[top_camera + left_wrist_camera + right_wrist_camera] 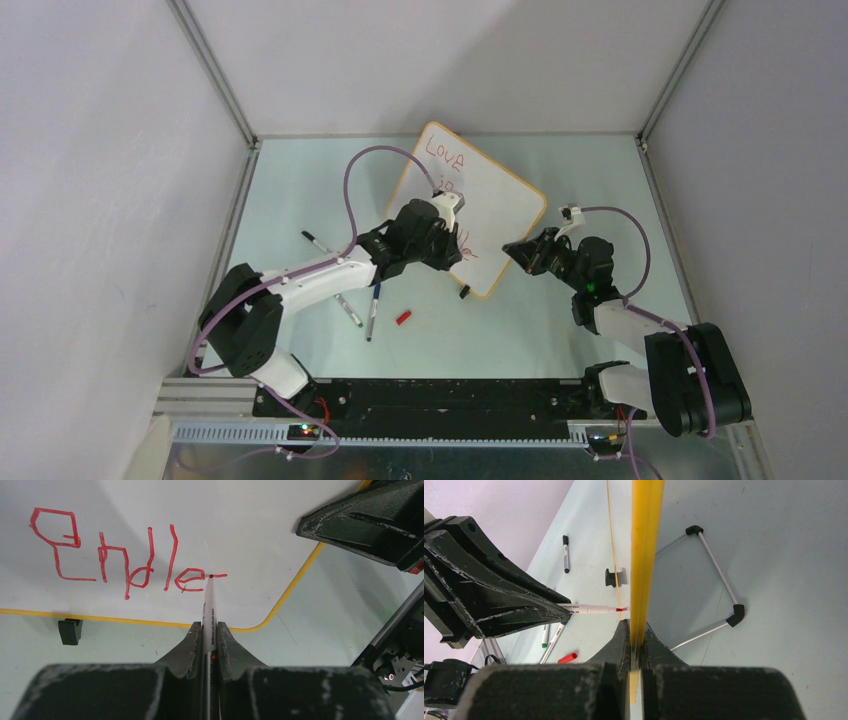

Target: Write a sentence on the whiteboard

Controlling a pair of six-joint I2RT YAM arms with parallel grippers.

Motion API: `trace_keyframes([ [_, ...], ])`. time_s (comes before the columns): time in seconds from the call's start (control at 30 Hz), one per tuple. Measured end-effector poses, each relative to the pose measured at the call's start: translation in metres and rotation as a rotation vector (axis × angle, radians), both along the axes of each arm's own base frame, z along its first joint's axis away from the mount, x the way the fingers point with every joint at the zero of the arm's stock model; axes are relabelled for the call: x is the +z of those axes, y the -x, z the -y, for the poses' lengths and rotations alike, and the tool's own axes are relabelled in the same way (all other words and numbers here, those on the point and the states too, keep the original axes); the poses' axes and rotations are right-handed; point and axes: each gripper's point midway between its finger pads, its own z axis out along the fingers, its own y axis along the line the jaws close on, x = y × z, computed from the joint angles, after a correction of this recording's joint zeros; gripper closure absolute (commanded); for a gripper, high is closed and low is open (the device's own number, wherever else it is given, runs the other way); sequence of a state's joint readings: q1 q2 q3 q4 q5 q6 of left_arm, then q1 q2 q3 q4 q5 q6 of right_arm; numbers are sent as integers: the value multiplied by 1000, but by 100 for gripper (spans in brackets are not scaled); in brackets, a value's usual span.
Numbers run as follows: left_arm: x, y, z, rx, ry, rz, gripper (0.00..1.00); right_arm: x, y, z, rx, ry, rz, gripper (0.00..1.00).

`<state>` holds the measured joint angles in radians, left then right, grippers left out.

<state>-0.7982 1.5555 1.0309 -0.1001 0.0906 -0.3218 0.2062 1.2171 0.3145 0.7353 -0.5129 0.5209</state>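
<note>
Left fingers (187,649) nearly closed, right fingers (620,642) pinched shut

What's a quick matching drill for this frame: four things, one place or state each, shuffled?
Things:
1 left gripper
2 right gripper
3 red cap
4 clip foot

Place or state:
A loose on the table
B shut on the board edge
C at the board's lower frame
D shut on the marker

Pairs: 1-D, 2-B, 3-A, 4-C
</note>
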Motion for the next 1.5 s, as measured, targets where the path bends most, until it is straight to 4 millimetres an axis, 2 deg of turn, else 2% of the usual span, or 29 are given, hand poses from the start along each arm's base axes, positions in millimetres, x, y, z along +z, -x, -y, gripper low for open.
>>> trace_keyframes([
  [0.9, -7, 7, -4, -12, -23, -32, 100, 0, 0, 0, 1, 0, 2, 100],
  [1.5, -5, 13, 6, -62, -7, -49, 100, 0, 0, 0, 0, 0, 2, 100],
])
